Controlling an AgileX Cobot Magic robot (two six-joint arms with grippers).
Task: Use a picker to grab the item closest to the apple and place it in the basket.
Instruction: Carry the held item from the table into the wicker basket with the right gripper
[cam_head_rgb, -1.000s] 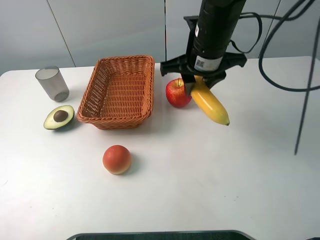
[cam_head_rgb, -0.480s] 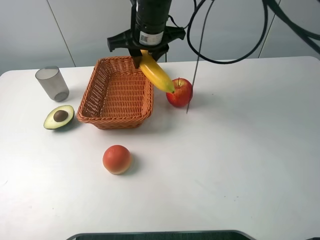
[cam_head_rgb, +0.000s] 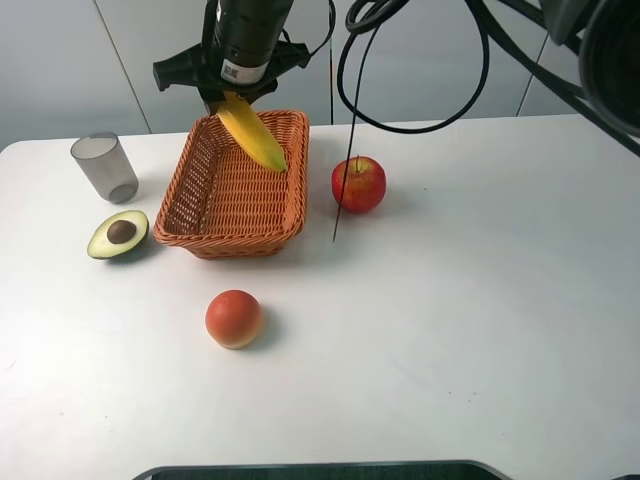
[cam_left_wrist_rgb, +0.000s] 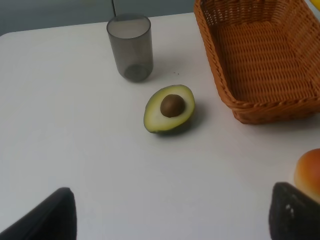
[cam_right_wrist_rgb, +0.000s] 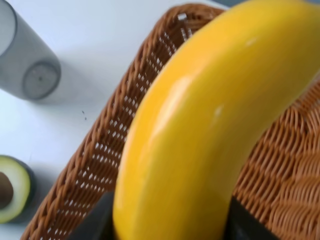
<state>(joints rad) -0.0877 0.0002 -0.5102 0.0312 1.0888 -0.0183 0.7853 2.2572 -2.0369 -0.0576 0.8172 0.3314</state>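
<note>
The right end effector (cam_head_rgb: 237, 98) reaches across to the left part of the desk (cam_head_rgb: 450, 330) and is clamped on the upper end of the banana (cam_head_rgb: 256, 137). The banana hangs tilted below the jaws, its free tip lower, over the far half of the wicker basket (cam_head_rgb: 186, 236). Whether the tip touches the weave cannot be told. In the right wrist view the banana fills the space between the dark fingers (cam_right_wrist_rgb: 92, 227). The apple (cam_head_rgb: 359, 184) stands just beside the basket, on its right. The left end effector (cam_left_wrist_rgb: 175, 217) has its fingers wide apart with nothing between them, above the desk near the avocado half (cam_left_wrist_rgb: 170, 108) and the grey cup (cam_left_wrist_rgb: 130, 46). A round orange-red fruit (cam_head_rgb: 234, 318) lies in front of the basket.
</note>
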